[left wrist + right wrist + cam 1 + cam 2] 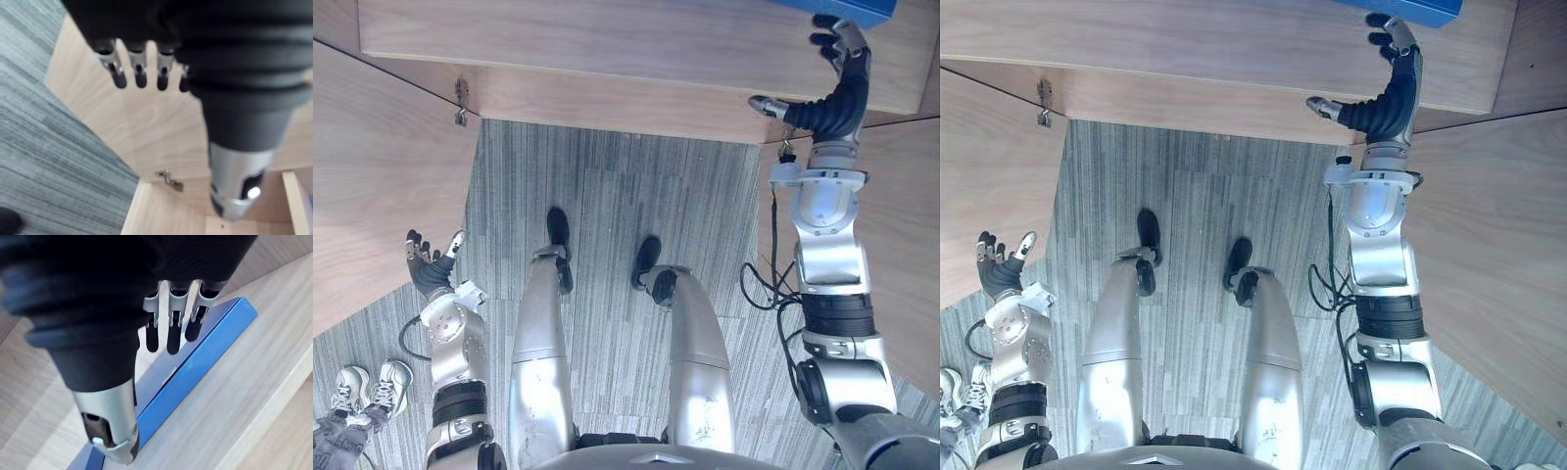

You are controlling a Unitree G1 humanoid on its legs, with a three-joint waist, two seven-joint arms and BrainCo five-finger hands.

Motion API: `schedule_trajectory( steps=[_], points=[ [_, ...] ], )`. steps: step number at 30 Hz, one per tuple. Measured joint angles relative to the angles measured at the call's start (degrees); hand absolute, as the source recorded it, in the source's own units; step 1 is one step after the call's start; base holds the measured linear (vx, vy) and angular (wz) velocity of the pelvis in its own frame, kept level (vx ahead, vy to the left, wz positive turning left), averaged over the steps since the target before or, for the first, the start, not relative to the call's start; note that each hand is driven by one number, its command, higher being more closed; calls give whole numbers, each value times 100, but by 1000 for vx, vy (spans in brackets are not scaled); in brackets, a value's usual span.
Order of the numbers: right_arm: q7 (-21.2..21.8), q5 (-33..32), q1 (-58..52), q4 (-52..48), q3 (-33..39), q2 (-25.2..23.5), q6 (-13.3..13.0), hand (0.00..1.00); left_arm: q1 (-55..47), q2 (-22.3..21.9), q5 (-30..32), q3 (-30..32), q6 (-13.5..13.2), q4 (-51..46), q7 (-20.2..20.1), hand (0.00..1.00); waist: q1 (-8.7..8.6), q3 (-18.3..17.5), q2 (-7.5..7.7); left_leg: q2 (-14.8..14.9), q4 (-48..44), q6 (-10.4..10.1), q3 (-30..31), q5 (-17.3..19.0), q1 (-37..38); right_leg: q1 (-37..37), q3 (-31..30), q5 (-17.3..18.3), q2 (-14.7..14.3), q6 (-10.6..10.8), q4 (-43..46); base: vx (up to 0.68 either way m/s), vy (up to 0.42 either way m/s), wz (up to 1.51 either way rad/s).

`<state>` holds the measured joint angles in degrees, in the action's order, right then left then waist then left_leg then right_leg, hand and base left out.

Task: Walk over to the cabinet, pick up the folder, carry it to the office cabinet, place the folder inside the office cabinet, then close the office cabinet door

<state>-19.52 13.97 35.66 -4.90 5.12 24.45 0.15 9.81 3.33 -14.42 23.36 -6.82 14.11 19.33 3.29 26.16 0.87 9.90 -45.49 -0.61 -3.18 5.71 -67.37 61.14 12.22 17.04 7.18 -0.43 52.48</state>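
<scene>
A blue folder (195,367) lies flat on the wooden cabinet shelf (607,39), and its corner shows at the far right of the shelf (847,8). My right hand (837,93) reaches up over the shelf edge, open, with its straight fingers (168,333) just above the folder's top face and its thumb spread to the side. Nothing is held in it. My left hand (429,264) hangs low at my left side, open and empty, close to the left wooden door panel.
Open wooden doors stand on both sides: the left door (372,176) and the right door (901,245). A metal hinge (461,103) sits at the shelf's left corner. Grey striped carpet (607,196) lies below. A person's white shoes (372,387) stand at the lower left.
</scene>
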Motion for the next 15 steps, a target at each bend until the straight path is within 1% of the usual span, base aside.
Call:
schedule_trajectory(
  steps=[2, 7, 12, 15],
  points=[
    [-143, 0, 175, 9, -9, -170, 0, 100, -1, -11, 5, -108, -4, 6, 93, 0, 7, 0, 0, -1, -3, 0, 2, -1, -28, 32, -1, 0, 1, 0, 15, 0, 0, 0],
    [-479, 1, 606, 211, -41, -252, -23, 100, -1, -42, 7, -225, -47, 12, 179, 0, 38, 1, 0, -22, -58, 2, 13, -4, -160, 180, -9, 18, 30, -5, 121, -6, 1, 2],
    [-602, -5, 940, 664, -33, -249, -37, 100, -1, -71, 8, -246, -117, 13, 215, 0, 83, 1, 0, -35, -117, 1, 17, -2, -252, 279, -15, 42, 54, -9, 215, -4, 0, 1],
    [-703, -14, 1254, 1015, -34, -233, -38, 100, 0, -71, 8, -370, -151, 24, 262, 0, 110, 5, 3, -39, -165, 9, 19, -11, -401, 436, -16, 58, 76, -12, 308, -7, 0, 1]
  ],
)
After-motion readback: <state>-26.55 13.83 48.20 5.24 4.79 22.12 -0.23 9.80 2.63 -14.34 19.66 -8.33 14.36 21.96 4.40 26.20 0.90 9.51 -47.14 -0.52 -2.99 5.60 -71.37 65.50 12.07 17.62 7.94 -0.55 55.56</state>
